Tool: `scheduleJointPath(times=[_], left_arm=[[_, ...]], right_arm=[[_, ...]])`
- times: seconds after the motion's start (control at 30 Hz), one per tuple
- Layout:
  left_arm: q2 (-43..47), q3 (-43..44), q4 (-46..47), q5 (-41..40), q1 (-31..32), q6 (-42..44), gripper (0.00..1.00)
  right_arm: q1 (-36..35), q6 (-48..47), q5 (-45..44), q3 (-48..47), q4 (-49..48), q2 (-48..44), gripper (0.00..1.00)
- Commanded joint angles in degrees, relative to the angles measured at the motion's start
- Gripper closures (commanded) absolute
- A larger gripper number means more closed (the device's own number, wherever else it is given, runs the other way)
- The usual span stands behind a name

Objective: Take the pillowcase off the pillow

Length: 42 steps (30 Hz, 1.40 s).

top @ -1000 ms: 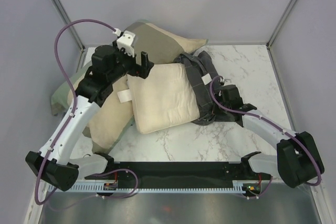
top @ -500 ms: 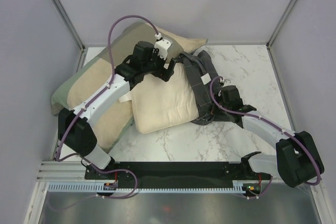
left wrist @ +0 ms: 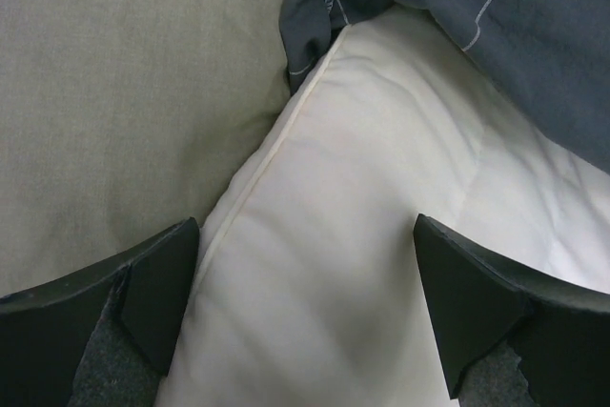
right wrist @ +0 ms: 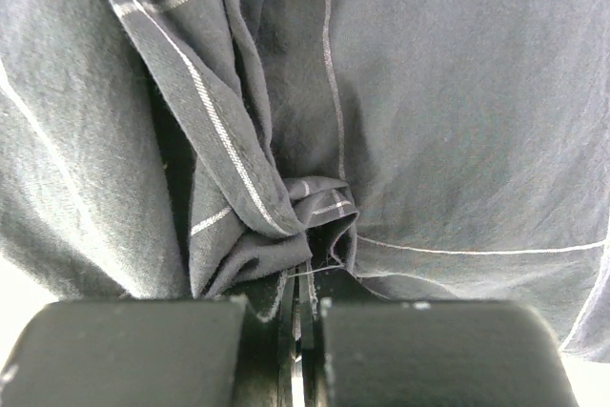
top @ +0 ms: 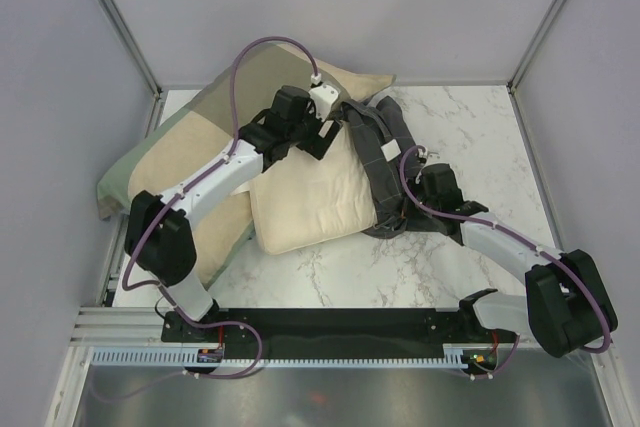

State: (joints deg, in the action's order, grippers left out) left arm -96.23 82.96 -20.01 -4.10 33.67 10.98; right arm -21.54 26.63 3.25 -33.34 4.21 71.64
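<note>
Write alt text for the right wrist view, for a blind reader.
The right end effector, shut at the bottom edge, pinches a bunched fold of the dark grey pillowcase with thin light grid lines. The wrinkled fabric fills nearly the whole frame; a sliver of the white table top shows at lower left.

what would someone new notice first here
The cream pillow lies mid-table, mostly bare, with the dark checked pillowcase bunched along its right edge. The right gripper is shut on a fold of that fabric, while the left gripper is open over the pillow's far corner, beside an olive-and-tan pillow.
</note>
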Motion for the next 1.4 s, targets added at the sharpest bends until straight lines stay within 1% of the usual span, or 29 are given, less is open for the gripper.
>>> scheduleJointPath(times=[0.0, 0.07, 0.1, 0.13, 0.2, 0.23, 0.3, 0.33, 0.4, 0.43, 0.53, 0.6, 0.63, 0.67, 0.7, 0.73, 0.77, 0.9, 1.0, 1.03, 1.07, 1.17, 1.23, 1.37], left_arm=[[-2.38, -1.4, 0.32, -3.37, 1.83, 4.22, 0.0], [-3.61, -1.4, -0.29, -3.29, 2.45, 4.57, 0.04], [-4.05, -1.22, -0.73, -3.02, 2.89, 4.66, 0.09], [-4.23, -1.05, -1.08, -2.85, 3.07, 4.66, 0.28], [-4.76, -0.43, -2.13, -2.06, 3.24, 4.4, 0.42], [-4.85, -0.25, -2.4, -1.62, 3.24, 4.31, 0.57], [-4.67, 0.1, -3.27, 0.14, 3.24, 3.79, 0.73], [-4.76, 0.27, -3.63, 0.58, 3.24, 3.61, 0.86], [-4.59, 0.89, -4.77, 1.98, 3.33, 3.08, 0.96], [-4.5, 1.15, -5.21, 2.34, 3.33, 2.91, 0.98], [-2.05, 1.59, -6.0, 3.83, 3.42, 2.2, 0.98], [0.93, 1.42, -6.53, 7.08, 3.42, 2.2, 0.98], [2.0, 1.24, -6.97, 8.3, 3.42, 2.29, 0.98], [3.05, 0.46, -7.23, 11.62, 3.51, 2.72, 0.98], [4.54, 0.02, -7.32, 13.48, 3.59, 3.6, 0.98], [6.99, -1.29, -7.5, 17.5, 3.68, 4.13, 0.98], [8.41, -2.0, -7.41, 19.29, 3.77, 5.53, 0.98], [11.58, -3.07, -8.46, 22.37, 4.74, 7.47, 0.98], [12.81, -2.98, -9.52, 23.96, 4.74, 8.35, 0.98], [13.16, -2.98, -9.78, 24.31, 4.65, 8.79, 0.98], [13.86, -3.15, -9.96, 24.92, 4.74, 9.4, 0.98], [15.1, -3.77, -10.31, 25.63, 4.74, 10.55, 0.98], [15.98, -3.94, -10.31, 25.81, 4.83, 10.9, 0.98], [16.95, -3.95, -10.31, 25.37, 4.74, 10.9, 0.98]], right_arm=[[-1.22, 1.58, 4.31, 0.65, -3.77, 0.0, 1.0], [-1.22, 1.58, 4.31, 0.91, -3.68, -0.27, 1.0], [-1.31, 1.58, 4.31, 0.82, -3.68, -0.44, 1.0], [-1.31, 1.67, 4.31, 0.82, -3.59, -0.53, 1.0], [-1.31, 1.67, 4.14, 0.91, -3.33, -1.06, 1.0], [-1.31, 1.58, 4.05, 0.82, -3.24, -1.15, 1.0], [-1.22, 1.49, 3.79, 0.91, -2.89, -1.41, 1.0], [-1.31, 1.58, 3.79, 0.91, -2.8, -1.41, 1.0], [-1.31, 1.41, 3.79, 1.09, -2.63, -1.59, 1.0], [-1.31, 1.32, 3.61, 1.0, -2.19, -1.59, 1.0], [-1.22, 0.53, 2.73, 0.39, 0.26, -2.55, 1.0], [-1.31, -0.52, 1.51, -1.28, 2.55, -4.22, 0.97], [-1.31, -0.88, 1.24, -2.16, 5.43, -4.92, 0.94], [-1.22, -1.4, 0.98, -4.43, 6.85, -6.67, 0.9], [-1.31, -2.1, 0.71, -5.67, 8.35, -7.73, 0.79], [-1.31, -2.37, 0.45, -6.99, 10.62, -8.7, 0.74], [-1.31, -2.81, 0.27, -9.78, 11.69, -10.71, 0.59], [-1.22, -5.01, -0.7, -17.7, 15.21, -12.84, 0.27], [-1.22, -6.42, -1.83, -23.51, 16.18, -11.79, 0.2], [-1.22, -6.68, -2.36, -24.74, 16.1, -11.26, 0.19], [-1.22, -7.46, -2.71, -27.19, 16.1, -10.04, 0.19], [-1.22, -8.43, -4.65, -31.41, 15.48, -6.35, 0.12], [-1.22, -8.7, -5.18, -32.57, 13.12, -4.23, 0.11], [-1.13, -8.18, -5.7, -33.28, 11.0, 2.79, 0.1]])
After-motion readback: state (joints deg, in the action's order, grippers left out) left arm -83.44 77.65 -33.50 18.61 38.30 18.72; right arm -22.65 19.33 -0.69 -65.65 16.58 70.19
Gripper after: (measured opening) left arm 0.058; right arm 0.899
